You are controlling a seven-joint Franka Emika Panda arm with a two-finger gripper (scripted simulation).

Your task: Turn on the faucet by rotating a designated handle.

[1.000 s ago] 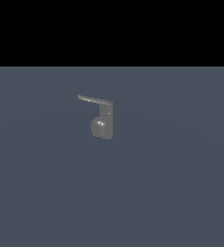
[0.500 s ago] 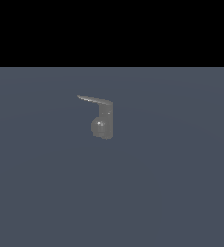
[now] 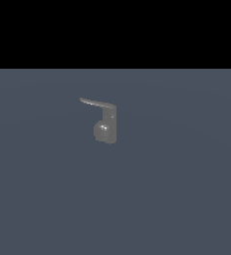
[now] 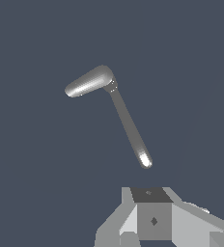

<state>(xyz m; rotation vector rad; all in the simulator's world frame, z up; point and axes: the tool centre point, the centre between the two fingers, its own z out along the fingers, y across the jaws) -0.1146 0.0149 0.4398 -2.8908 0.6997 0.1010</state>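
Note:
The faucet (image 3: 110,123) is a small dull-grey post with a round bulge (image 3: 103,131) low on its side. It stands alone on the grey floor in the exterior view. The handle (image 3: 95,103), a thin flat blade, juts from the post's top toward the exterior view's left. The wrist view looks down on the faucet (image 4: 91,82), and the handle (image 4: 129,126) runs from it to a bright tip. My gripper (image 4: 150,194) sits a short way beyond that tip, apart from it. Its fingers show no gap and hold nothing. No part of the arm shows in the exterior view.
Flat blue-grey floor (image 3: 177,199) surrounds the faucet on all sides, with a black band above it in the exterior view. Nothing else shows.

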